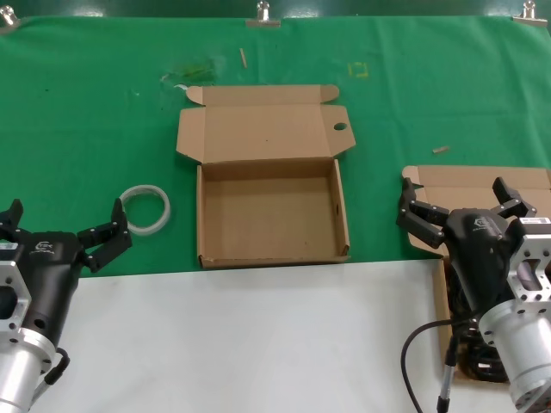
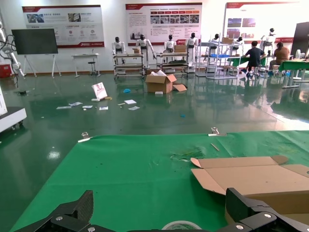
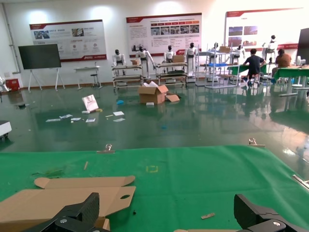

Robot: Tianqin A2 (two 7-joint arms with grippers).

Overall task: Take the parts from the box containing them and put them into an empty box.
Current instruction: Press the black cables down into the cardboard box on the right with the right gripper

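Right tool (image 1: 459, 205): fingers spread wide, nothing held, poised above the box containing them (image 1: 482, 185) at the table's right edge, where the parts (image 1: 469, 357) show only as dark coils largely hidden beneath the arm; the step in hand appears to be the first reach, best done by descending straight onto one bundle and closing across the thick of its coil, not a loose strand, so the plug end does not trail and snag the box wall. Left tool (image 1: 96, 243): wide open, empty, parked near the white ring (image 1: 146, 209); the empty box (image 1: 271, 215) lies centre on the green table (image 1: 86, 112), lid back, a clear drop target
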